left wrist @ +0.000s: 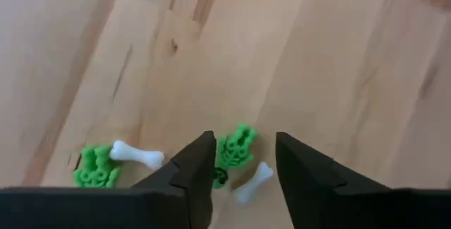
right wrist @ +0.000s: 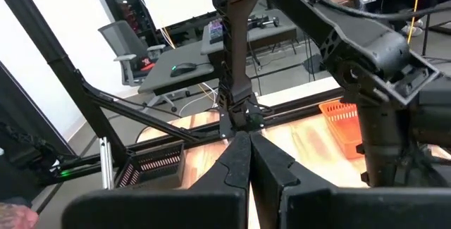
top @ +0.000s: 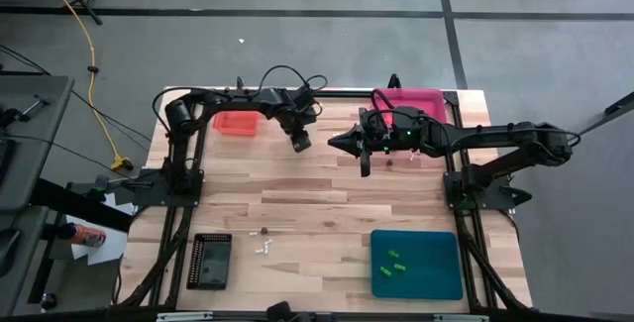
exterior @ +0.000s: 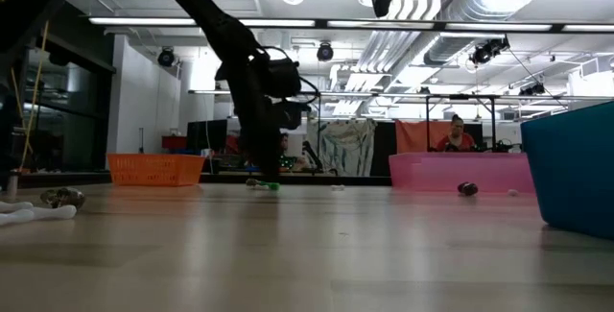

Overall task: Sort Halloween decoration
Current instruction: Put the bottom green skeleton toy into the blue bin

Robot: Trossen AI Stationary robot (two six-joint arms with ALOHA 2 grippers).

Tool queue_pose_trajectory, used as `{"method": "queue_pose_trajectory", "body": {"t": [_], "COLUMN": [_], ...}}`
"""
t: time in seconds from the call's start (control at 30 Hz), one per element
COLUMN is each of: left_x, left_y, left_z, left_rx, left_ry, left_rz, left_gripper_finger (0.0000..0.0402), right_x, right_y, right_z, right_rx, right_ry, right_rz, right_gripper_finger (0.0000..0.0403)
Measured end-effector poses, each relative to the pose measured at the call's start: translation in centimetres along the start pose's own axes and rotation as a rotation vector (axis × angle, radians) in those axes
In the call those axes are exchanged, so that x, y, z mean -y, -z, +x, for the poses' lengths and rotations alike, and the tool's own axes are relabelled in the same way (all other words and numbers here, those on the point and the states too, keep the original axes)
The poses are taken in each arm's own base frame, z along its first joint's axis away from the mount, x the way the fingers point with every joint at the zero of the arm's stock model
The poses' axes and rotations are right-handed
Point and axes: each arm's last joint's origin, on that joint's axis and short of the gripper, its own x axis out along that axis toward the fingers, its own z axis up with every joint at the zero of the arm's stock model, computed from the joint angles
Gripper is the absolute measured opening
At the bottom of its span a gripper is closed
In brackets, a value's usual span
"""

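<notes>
- The left arm is reaching from the counter's [top: 297, 198] far left corner toward its middle, wrist bent so the left hand [top: 300, 143] is pointing down at the boards, just right of the orange tray [top: 236, 123].
- In the left wrist view the left hand [left wrist: 243, 162] is standing released, fingers [left wrist: 196, 165] parted; a green trinket [left wrist: 235, 149] is lying between them on the wood, not clamped.
- A white bone [left wrist: 252, 183] is lying just beside that trinket; a second bone [left wrist: 137, 154] is touching another green trinket [left wrist: 97, 167] nearby.
- The right arm is stretching in from the right side, its right hand [top: 346, 143] held level above the counter in front of the pink tray [top: 408, 103], pointing at the left hand.
- The right hand [right wrist: 248, 144] is clenched, fingers pressed together, gripping nothing.
- Three green trinkets [top: 393, 263] are lying in the teal tray [top: 436, 282].
</notes>
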Motion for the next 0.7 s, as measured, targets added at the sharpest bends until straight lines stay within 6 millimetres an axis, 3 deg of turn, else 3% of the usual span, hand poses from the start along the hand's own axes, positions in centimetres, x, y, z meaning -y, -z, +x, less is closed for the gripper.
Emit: {"method": "queue_pose_trajectory", "body": {"t": [0.3,0.4,0.57,0.7], "left_x": [1.0,1.3,1.7,2.0], "left_y": [0.1,0.1,0.0,0.0], "left_z": [1.3,1.3,1.1,0.0], "left_rx": [-0.042,-0.049,-0.048,-0.025], "left_ry": [-0.094,-0.148,-0.153,-0.113], "left_rz": [0.042,0.078,0.071,0.072], "left_gripper_finger": [0.0131,0.0104,0.0019,0.0016], "right_x": [0.0,0.0,0.0,0.0], "right_y": [0.0,0.0,0.0,0.0], "right_z": [0.0,0.0,0.0,0.0], "right_rx": [0.000,0.000,0.000,0.000], "right_ry": [0.000,0.000,0.000,0.001], "right_rz": [0.003,0.000,0.000,-0.020], "right_gripper_finger": [0.0000,0.0000,0.0000,0.0000]}}
